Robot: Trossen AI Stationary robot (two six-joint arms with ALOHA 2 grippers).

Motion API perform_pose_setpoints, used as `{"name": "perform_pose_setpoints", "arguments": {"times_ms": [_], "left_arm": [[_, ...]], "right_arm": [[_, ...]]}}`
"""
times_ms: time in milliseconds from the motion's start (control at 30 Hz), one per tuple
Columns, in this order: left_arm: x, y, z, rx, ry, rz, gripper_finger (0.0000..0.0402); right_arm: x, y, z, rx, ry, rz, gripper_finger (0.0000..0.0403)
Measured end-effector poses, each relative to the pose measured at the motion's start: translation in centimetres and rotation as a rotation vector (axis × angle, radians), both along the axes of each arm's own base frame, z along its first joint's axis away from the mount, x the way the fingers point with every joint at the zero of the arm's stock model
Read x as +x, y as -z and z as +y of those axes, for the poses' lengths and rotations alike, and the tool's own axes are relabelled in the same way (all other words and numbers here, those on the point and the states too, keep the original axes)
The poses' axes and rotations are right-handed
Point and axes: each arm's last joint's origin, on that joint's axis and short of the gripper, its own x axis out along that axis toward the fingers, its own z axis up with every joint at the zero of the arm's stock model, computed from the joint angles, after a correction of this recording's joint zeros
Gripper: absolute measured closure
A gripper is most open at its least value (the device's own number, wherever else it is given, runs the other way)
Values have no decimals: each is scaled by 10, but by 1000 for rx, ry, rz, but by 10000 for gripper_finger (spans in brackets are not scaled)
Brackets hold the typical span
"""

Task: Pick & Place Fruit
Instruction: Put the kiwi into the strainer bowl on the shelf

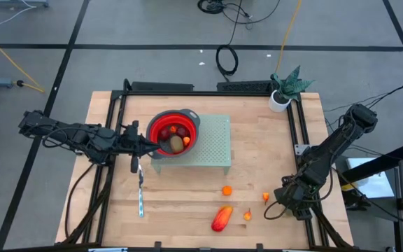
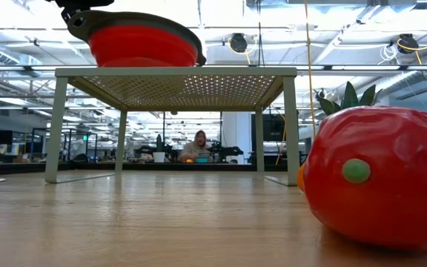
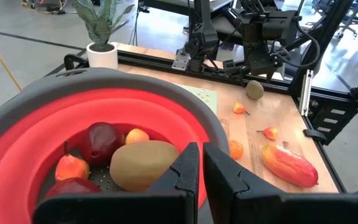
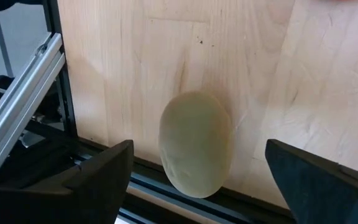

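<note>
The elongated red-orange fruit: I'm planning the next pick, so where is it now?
In the high view the elongated red-orange fruit lies near the table's front edge, right of the knife, beside a small orange piece.

both arms were matte black, built of chunky jointed segments with black cables looping alongside them. the left gripper [image 3: 201, 180] had two flat, blocky dark fingers with squared edges. the right gripper [image 4: 197, 171] had broad, angular dark fingers [image 4: 309, 180] with bevelled faces. no markings or screws could be made out.

Bright, even overhead light; near red fruit [image 2: 380, 182] perhaps slightly soft.
</note>
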Motion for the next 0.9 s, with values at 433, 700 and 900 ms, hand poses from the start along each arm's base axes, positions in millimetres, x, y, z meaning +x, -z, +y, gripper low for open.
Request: {"name": "perform_pose_setpoints", "arguments": {"times_ms": [433, 700, 900], "left_arm": [[0, 0, 0, 2, 1, 1, 382], [0, 0, 0, 4, 1, 5, 382], [0, 0, 0, -2, 0, 5, 382]], "right_arm": [[-8, 9, 17, -59, -17, -28, 44], [-6, 26, 23, -144, -19, 4, 44], [-11, 36, 33, -170, -88, 10, 44]]}}
